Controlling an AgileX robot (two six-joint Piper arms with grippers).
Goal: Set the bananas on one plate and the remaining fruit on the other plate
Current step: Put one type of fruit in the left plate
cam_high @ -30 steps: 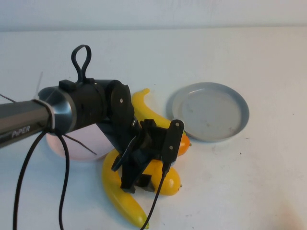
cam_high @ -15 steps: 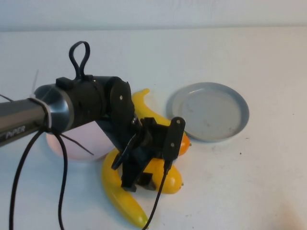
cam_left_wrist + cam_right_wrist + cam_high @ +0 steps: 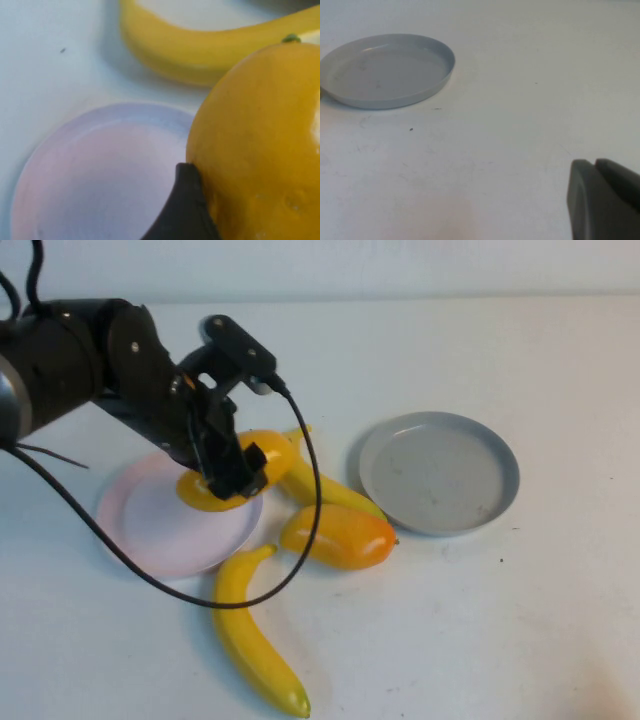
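Two bananas (image 3: 325, 490) flank left gripper (image 3: 232, 472) clutching mango (image 3: 235, 472); right gripper (image 3: 602, 200) closed.

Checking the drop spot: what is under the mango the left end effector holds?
Under the held mango, gripped by the left end effector, lies the pink plate, bare where visible. The patch directly beneath is hidden from view. The right end effector is parked, shut.

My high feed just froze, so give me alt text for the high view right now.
The left gripper holds a yellow-orange mango-like fruit above the inner edge of the pink plate. The second fruit and two bananas lie on the white table beside the empty grey-blue plate. The right gripper is out of view.
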